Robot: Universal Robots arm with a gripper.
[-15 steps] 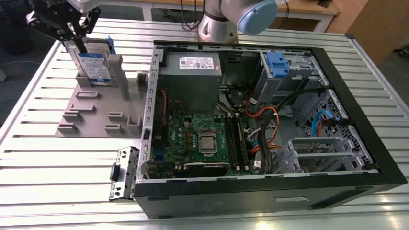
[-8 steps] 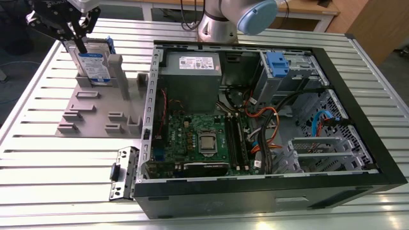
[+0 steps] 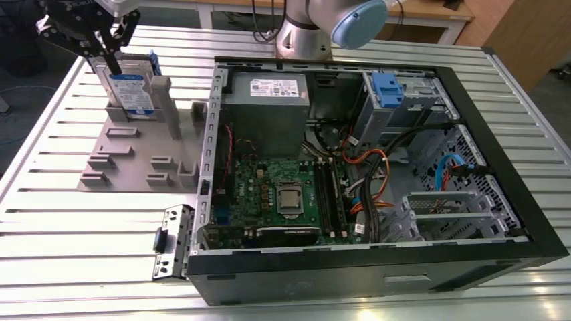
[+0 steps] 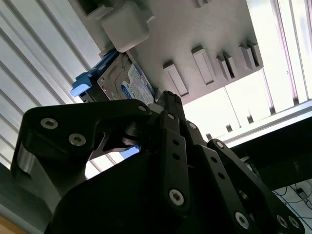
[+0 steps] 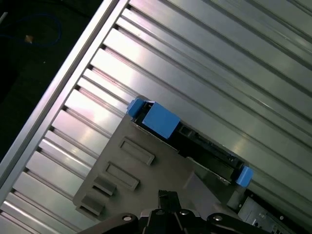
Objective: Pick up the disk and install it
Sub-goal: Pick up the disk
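Gripper (image 3: 111, 61) over upright disk (image 3: 134, 93) in grey holder (image 3: 125, 154), grip unclear, PC case (image 3: 357, 275) adj.

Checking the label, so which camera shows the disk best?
The exterior view: the disk stands upright in the grey fixture, label facing the camera. The second wrist view catches a corner of it; the first wrist view sees its edge and blue bracket.

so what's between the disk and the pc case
In the exterior view, one tall grey upright post of the holder plate stands between the disk and the case.
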